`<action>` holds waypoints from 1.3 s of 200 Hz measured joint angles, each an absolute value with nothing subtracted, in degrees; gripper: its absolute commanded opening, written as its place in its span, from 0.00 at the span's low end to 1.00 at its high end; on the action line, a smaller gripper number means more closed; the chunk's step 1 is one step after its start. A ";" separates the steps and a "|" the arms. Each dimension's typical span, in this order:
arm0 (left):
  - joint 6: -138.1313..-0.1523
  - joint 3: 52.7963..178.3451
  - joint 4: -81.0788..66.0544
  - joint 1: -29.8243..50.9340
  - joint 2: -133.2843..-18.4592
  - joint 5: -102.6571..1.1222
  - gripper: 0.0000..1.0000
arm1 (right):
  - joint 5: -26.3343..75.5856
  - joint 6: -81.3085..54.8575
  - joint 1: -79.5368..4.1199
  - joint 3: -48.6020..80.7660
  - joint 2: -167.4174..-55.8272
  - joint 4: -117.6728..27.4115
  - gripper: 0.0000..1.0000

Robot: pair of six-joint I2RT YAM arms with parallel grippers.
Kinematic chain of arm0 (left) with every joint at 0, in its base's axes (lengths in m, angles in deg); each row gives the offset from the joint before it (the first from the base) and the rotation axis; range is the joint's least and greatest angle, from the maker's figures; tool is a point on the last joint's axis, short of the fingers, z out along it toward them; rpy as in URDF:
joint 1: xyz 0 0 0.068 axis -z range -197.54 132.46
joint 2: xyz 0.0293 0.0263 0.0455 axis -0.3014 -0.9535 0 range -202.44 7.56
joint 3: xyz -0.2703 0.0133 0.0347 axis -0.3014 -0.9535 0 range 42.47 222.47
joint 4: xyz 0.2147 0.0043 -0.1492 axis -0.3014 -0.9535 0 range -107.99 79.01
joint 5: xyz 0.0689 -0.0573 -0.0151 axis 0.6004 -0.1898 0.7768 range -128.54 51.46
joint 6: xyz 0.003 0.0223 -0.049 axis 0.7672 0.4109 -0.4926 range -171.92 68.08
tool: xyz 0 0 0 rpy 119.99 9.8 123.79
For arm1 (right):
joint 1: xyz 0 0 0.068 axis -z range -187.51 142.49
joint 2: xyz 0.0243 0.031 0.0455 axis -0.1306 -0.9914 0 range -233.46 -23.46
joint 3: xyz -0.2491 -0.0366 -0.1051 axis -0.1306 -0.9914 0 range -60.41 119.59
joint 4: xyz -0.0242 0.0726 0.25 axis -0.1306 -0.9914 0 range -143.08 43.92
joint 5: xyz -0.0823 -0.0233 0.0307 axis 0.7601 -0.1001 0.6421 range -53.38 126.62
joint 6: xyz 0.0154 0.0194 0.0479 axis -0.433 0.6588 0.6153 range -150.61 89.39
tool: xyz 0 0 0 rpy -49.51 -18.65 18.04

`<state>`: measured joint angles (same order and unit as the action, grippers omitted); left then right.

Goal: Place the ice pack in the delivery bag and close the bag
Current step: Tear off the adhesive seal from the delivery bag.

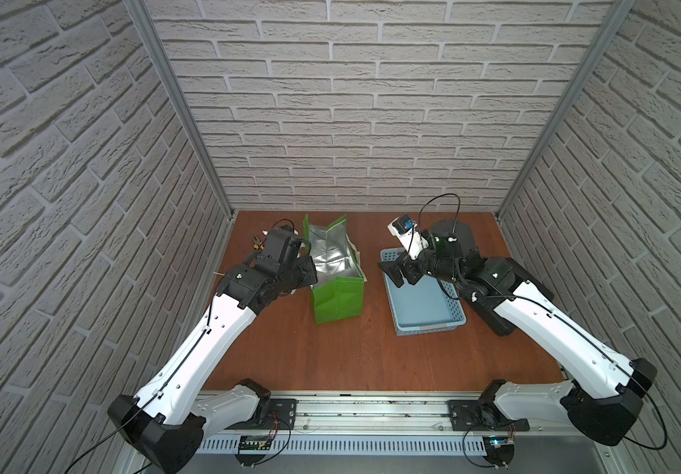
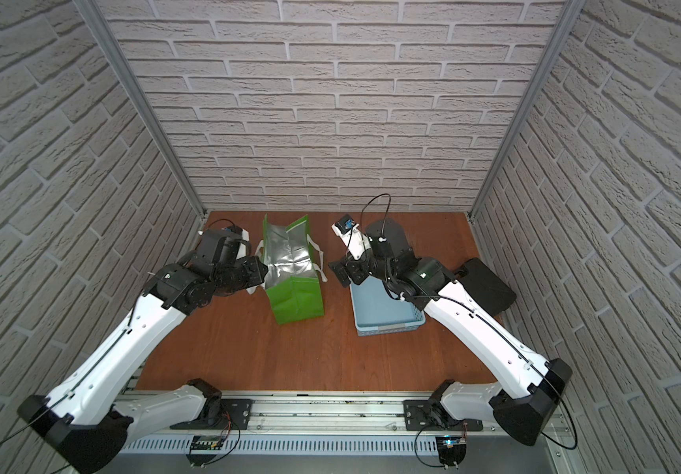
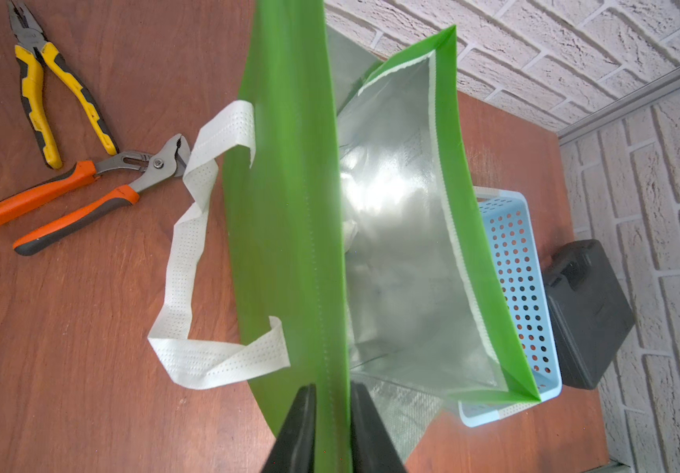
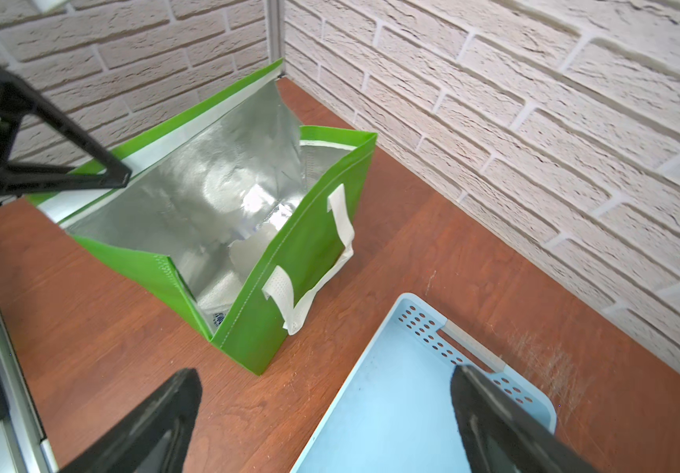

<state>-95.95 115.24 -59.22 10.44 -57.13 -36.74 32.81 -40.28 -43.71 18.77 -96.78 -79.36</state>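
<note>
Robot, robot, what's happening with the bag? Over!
Left gripper pinching delivery bag wall. Right gripper open, empty, at blue basket edge. White pack-like thing inside bag. Mouth unblocked.

Both top views look down from high above the front edge of the table [image 1: 330,361], facing the brick wall [image 1: 371,123], sharing nearly the whole scene. The left wrist camera sits close over the green bag [image 3: 289,245]. The right wrist camera looks across the blue basket [image 4: 391,409] at it; both wrist views share these two.

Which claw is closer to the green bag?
Left. The left gripper pinches the green bag at its rim; the right gripper hangs open over a corner of the blue basket, clear of the bag.
</note>
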 measured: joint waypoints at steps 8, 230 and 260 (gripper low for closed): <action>-96.08 114.93 -58.96 10.18 -56.89 -37.08 0.15 | 30.47 -42.60 -43.71 18.05 -96.76 -79.16 0.95; -118.22 95.22 -34.06 2.42 -47.12 -56.21 0.00 | 14.58 -92.00 -54.18 18.11 -112.30 -60.85 0.35; -120.61 94.10 -32.14 1.68 -46.70 -57.48 0.00 | 15.13 -92.85 -54.71 18.13 -112.32 -59.16 0.32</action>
<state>-120.61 94.10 -32.14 1.68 -46.70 -57.48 15.13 -92.85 -54.71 18.13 -112.32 -59.16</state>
